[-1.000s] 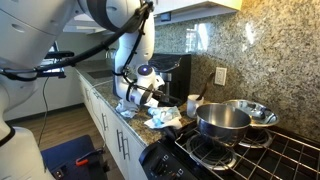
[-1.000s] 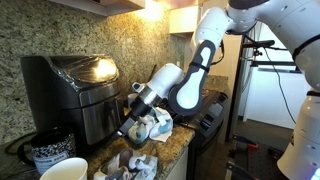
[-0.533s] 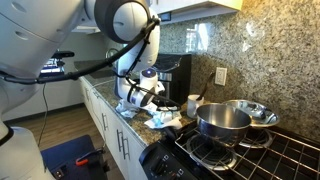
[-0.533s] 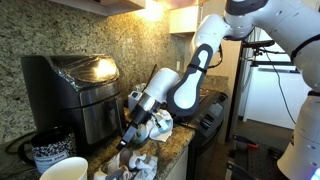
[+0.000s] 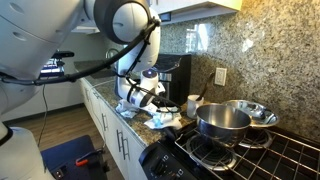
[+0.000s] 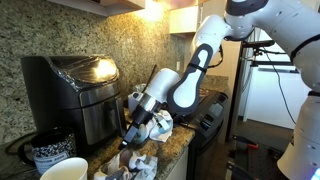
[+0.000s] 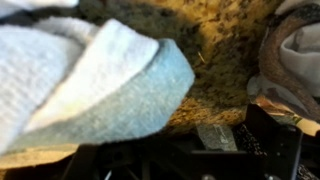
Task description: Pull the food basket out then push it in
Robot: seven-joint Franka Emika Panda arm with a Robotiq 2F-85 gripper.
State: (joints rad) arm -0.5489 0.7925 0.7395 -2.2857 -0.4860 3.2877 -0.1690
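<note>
The food basket (image 6: 97, 112) is the steel front section of the black air fryer (image 6: 70, 85) on the granite counter, and it sits pushed in. In an exterior view the fryer (image 5: 177, 72) is partly hidden behind the arm. My gripper (image 6: 127, 136) hangs just in front of the basket, pointing down at the counter and not touching it. It also shows in an exterior view (image 5: 150, 98). In the wrist view the gripper (image 7: 175, 145) looks open and empty over granite, beside a white cloth (image 7: 90, 70).
Crumpled white cloths (image 6: 155, 125) lie on the counter under the arm. A patterned mug (image 6: 45, 150) and a white cup (image 6: 62, 170) stand near the fryer. Steel pots (image 5: 222, 120) sit on the stove (image 5: 250, 158). A small white cup (image 5: 193, 102) stands beside them.
A second ago the gripper was a little higher and closer to the basket front. It then dropped slightly down and away, and it has been still for the last half second.
</note>
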